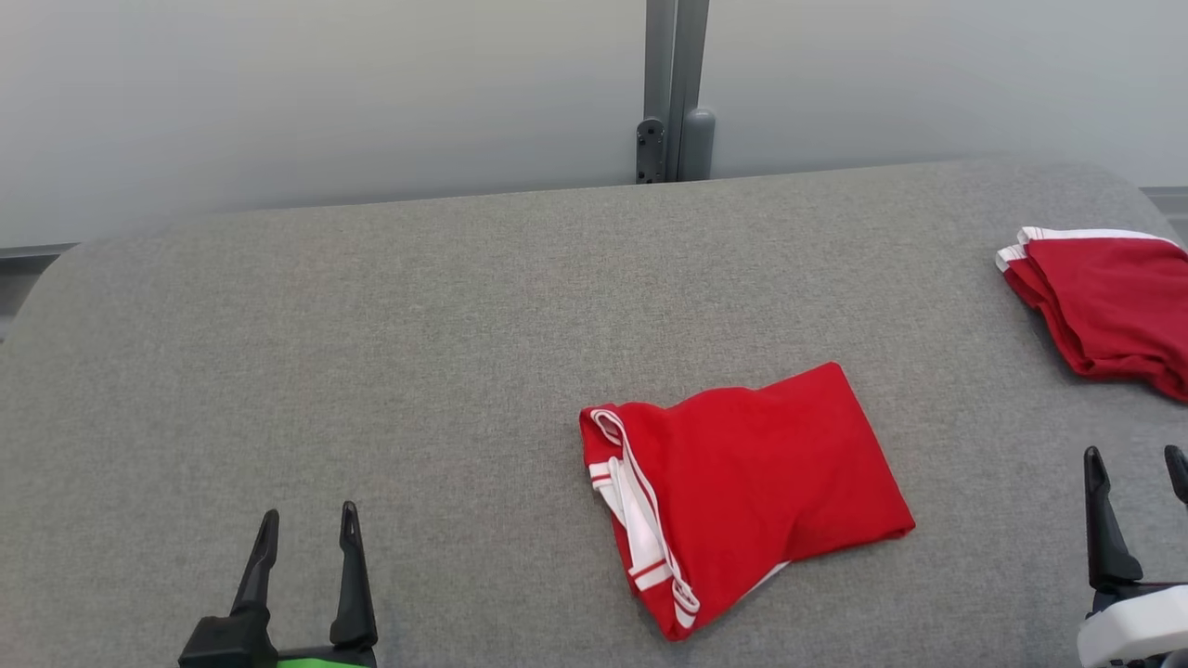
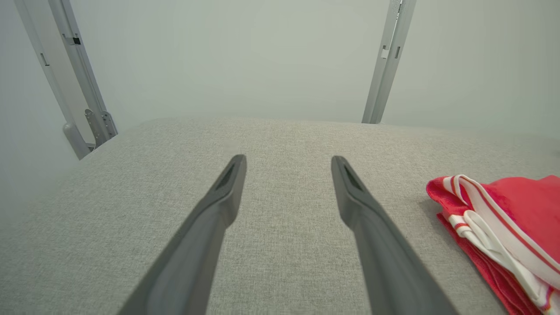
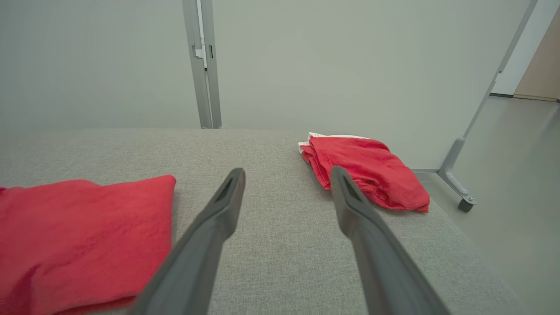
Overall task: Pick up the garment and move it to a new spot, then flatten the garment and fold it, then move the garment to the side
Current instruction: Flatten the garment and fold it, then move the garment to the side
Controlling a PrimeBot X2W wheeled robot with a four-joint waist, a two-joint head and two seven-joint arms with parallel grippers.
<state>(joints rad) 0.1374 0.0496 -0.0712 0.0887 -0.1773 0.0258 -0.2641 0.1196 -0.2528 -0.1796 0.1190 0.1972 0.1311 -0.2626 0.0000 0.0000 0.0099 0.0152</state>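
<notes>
Garment looks folded on table; left hand & right hand both open, empty. Next, prob.: grip it, slide sideways w/o unfolding.

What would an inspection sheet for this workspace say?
Surface: table, grey fabric.
Job's things: garment, red, folded, lying mid-table, white trim on its left side.
Clutter: second garment, red, folded at the table's far right edge.
Grippers: left gripper open, empty; right gripper open, empty; both apart from the cloth.
Cables: nothing seen.
Surroundings: pale wall, grey post behind the table; floor to the right.
</notes>
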